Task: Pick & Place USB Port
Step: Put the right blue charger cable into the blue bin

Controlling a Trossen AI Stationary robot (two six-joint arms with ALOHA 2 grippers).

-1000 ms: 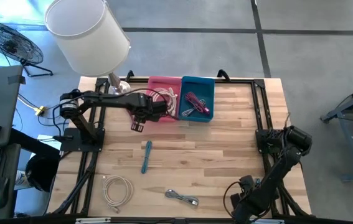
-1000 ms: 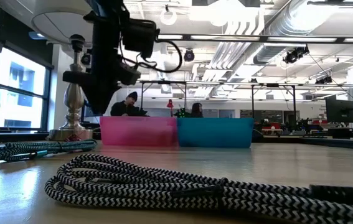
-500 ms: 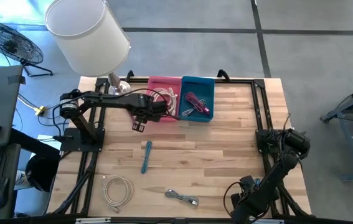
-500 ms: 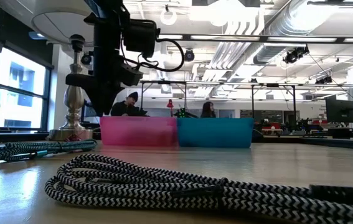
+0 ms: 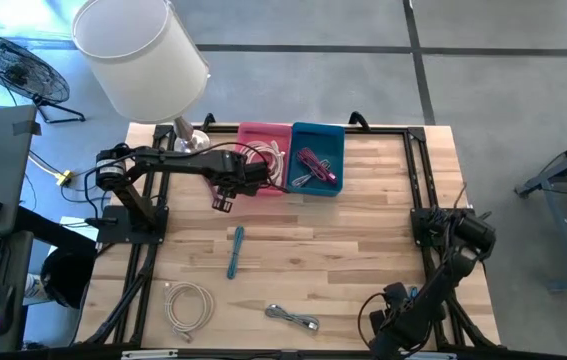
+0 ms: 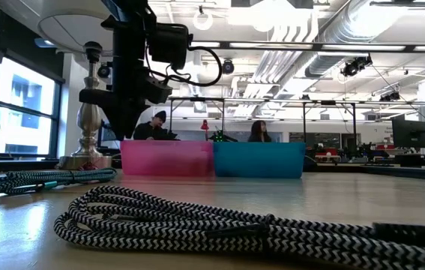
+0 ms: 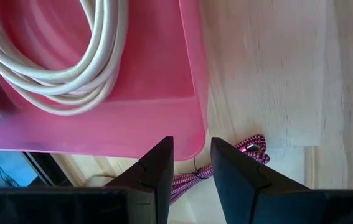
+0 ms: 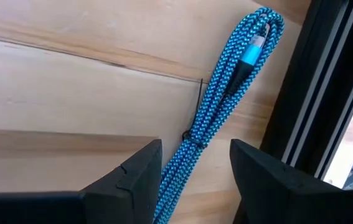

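The left gripper (image 5: 223,202) hangs by the near left corner of the pink box (image 7: 101,134), at the far side of the table (image 5: 363,240). Its fingers are a little apart. A pink-purple cord (image 7: 251,147) shows by them, but I cannot tell if they pinch it. A white cord (image 7: 70,93) lies in the box. The right gripper (image 8: 195,149) waits near the right edge with its fingers partly open over a blue cord (image 8: 238,62).

No text, label, brand, number or sign can be read on anything in these views; nothing near either gripper, on the table or in the room behind carries legible writing.
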